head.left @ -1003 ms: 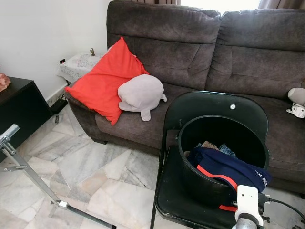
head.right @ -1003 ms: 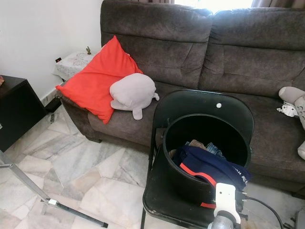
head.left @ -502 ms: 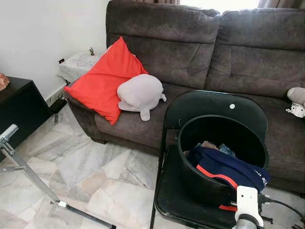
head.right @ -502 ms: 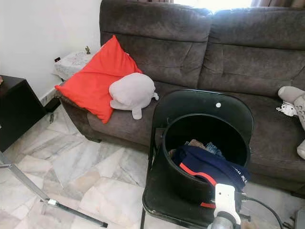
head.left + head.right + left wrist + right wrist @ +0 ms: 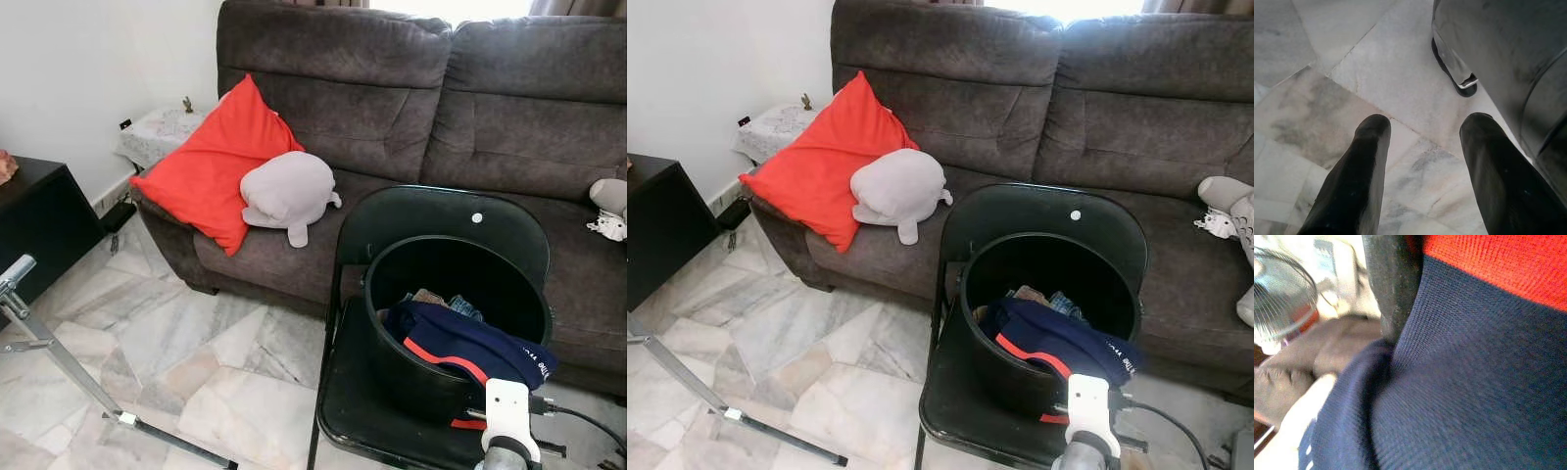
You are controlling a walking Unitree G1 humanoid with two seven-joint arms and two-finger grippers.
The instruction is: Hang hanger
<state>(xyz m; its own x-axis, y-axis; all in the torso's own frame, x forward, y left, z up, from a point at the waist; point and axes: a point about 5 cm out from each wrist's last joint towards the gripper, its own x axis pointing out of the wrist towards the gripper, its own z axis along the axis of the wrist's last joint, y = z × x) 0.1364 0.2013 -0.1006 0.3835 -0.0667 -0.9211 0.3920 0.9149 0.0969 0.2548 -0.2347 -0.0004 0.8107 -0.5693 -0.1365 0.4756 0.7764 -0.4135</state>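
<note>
Little has moved since a second ago: the right arm (image 5: 507, 423) still sits against the navy garment (image 5: 468, 343) draped over the black bucket (image 5: 402, 367), its fingers' state impossible to tell. The left gripper (image 5: 1422, 161) hangs open over the floor (image 5: 1376, 73). No hanger can be made out, so a blind pull risks snagging the garment and tipping the bucket off the folding chair (image 5: 441, 220).

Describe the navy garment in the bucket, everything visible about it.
The navy garment is dark blue knit cloth with a red-orange stripe and small white lettering near one end. It lies crumpled in the black bucket, draped over the near rim and hanging down the outside. Other clothes lie behind it. The right wrist view shows its weave pressed against the gripper's finger.
</note>
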